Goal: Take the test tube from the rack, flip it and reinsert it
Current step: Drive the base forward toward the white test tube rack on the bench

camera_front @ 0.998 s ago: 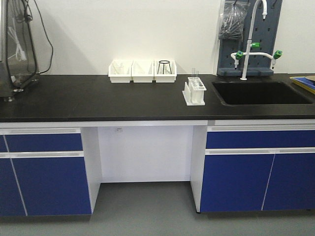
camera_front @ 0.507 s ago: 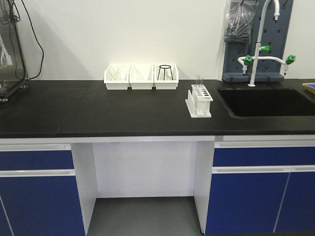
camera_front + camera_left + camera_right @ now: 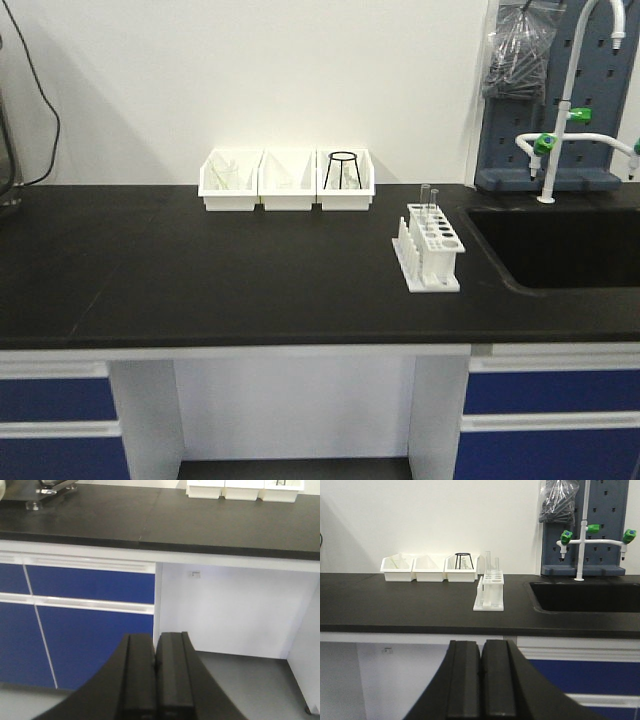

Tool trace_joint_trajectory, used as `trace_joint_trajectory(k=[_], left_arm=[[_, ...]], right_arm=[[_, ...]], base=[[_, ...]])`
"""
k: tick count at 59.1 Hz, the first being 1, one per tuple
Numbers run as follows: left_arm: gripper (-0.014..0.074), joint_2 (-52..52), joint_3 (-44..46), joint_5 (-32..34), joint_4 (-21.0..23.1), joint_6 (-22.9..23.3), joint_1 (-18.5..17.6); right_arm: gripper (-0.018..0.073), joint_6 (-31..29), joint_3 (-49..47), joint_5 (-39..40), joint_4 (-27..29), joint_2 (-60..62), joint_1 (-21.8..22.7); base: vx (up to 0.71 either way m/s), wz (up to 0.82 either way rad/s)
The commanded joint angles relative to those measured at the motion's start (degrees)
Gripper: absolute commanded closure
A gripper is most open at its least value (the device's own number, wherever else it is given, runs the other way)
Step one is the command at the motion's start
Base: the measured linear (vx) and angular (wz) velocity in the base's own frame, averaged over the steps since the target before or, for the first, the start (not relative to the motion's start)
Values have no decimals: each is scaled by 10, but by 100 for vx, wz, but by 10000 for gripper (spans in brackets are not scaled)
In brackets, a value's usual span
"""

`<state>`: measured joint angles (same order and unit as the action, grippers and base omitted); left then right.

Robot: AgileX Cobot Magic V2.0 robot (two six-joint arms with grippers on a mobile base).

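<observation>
No text, label or number can be read anywhere.

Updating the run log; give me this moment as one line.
stage: before grasp | left pincer: shut, empty | right pincer: shut, empty | rack: on counter beside sink, untouched | tubes: upright in rack's far end

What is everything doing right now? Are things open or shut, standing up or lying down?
Left claw: shut, holding nothing.
Right claw: shut, holding nothing.
Rack: upright on the black counter, untouched.
Test tubes: two, standing upright at the rack's far end.
Wire stand: upright in the bin nearest the rack.
Blue cupboard doors: shut.
</observation>
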<state>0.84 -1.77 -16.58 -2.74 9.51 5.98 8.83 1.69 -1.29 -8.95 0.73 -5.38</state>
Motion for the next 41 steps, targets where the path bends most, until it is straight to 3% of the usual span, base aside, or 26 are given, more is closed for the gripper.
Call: trace_joint_trajectory(k=[1, 41], left_arm=[[603, 2, -1, 50, 2, 0, -5], [603, 2, -1, 50, 2, 0, -5]], right_arm=[[568, -3, 1, 44, -1, 4, 2], [568, -3, 1, 44, -1, 4, 2]], base=[[50, 0], [51, -1]])
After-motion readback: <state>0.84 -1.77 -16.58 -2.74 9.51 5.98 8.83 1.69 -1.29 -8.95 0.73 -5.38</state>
